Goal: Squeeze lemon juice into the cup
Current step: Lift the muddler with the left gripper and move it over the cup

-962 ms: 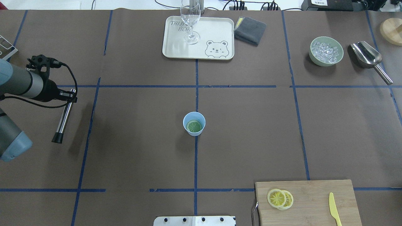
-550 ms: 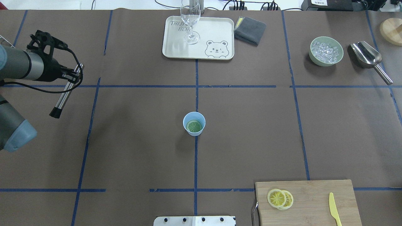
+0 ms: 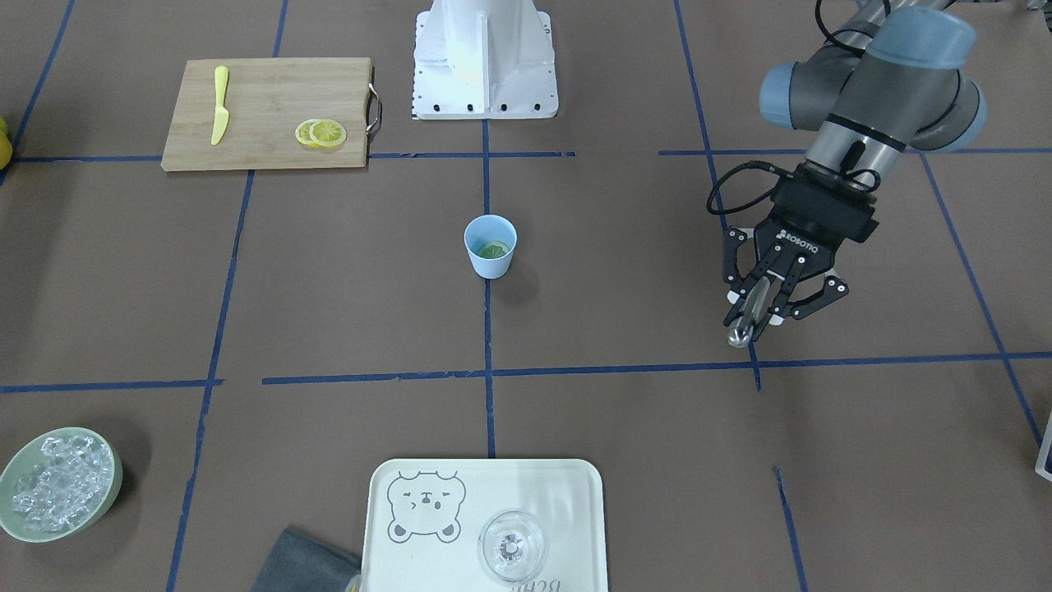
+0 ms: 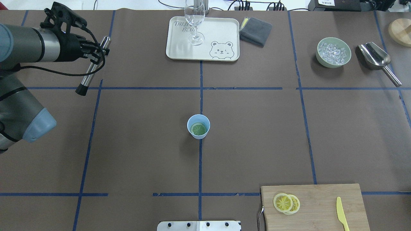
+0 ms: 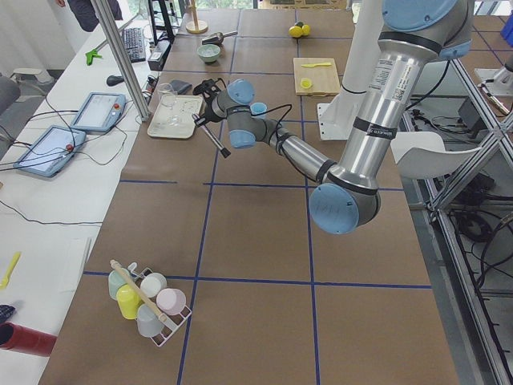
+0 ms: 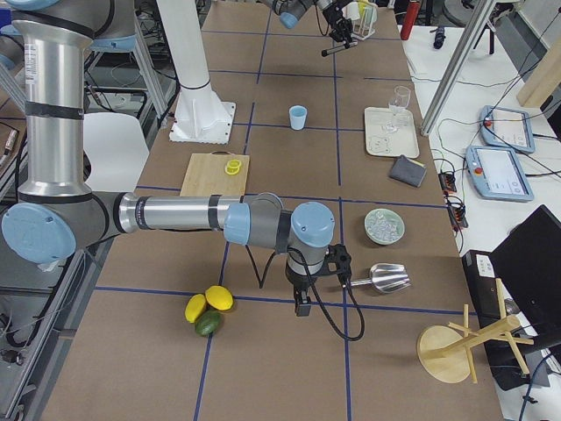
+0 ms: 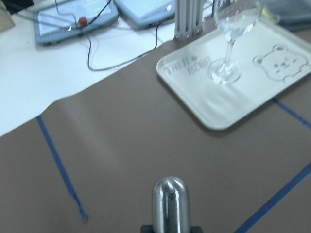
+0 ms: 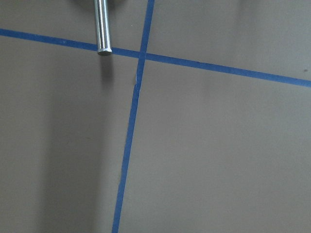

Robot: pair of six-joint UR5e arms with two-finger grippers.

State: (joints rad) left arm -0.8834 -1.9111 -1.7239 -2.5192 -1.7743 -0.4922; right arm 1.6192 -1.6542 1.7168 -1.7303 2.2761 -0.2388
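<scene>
The light blue cup (image 4: 198, 126) stands at the table's middle with one lemon slice (image 4: 198, 129) lying flat inside it; it also shows in the front view (image 3: 490, 246). Two more lemon slices (image 4: 286, 203) overlap on the wooden cutting board (image 4: 321, 195). My left gripper (image 4: 96, 53) is far left of the cup, at the back left, shut on a steel muddler rod (image 4: 91, 65) with a black end, held above the table. My right gripper (image 6: 302, 298) shows only in the right side view, near the scoop; it is open.
A yellow knife (image 4: 342, 213) lies on the board. A tray (image 4: 221, 32) with a stemmed glass (image 4: 195, 19) sits at the back centre, a grey cloth (image 4: 255, 31) beside it. A green bowl of ice (image 4: 333, 52) and a steel scoop (image 4: 375, 57) are back right.
My left gripper has carried the muddler toward the table's far side and to the right. The cup and the lemon slices have not moved.
</scene>
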